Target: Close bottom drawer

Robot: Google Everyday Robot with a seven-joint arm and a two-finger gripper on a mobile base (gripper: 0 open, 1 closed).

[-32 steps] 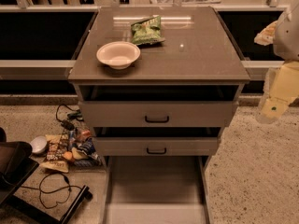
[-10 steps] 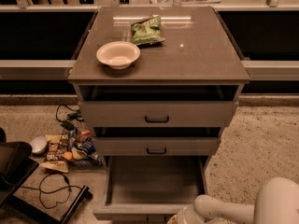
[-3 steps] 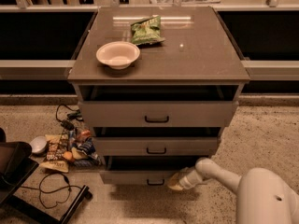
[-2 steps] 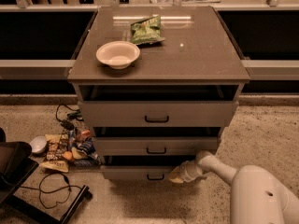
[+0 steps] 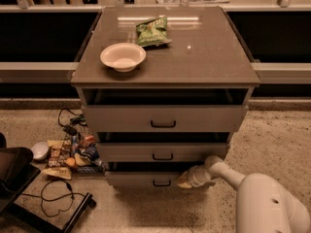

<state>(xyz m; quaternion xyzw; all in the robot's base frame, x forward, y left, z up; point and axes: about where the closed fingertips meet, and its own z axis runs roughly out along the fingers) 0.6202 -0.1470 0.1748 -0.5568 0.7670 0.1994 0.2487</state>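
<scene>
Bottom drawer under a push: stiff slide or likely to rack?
Probably slides straight: the bottom drawer looks like a rigid flat panel. The tool sits at its front, right of the handle, so an off-centre push might skew it slightly.

The bottom drawer (image 5: 138, 179) stood pulled right out some ten seconds ago, its long tray open to view. It has since slid back under the cabinet (image 5: 209, 57). Three seconds ago much of the tray still showed, a second ago hardly any, and now the front sits close beneath the middle drawer (image 5: 126, 152) with the tray out of sight. The gripper (image 5: 185, 181) has moved as well (it began high at the right edge, well apart from the cabinet). It came down to the outer end of the tray and now rests against the drawer front, just right of the small black handle (image 5: 162, 183). The arm (image 5: 228, 173) reaches in from the lower right.
</scene>
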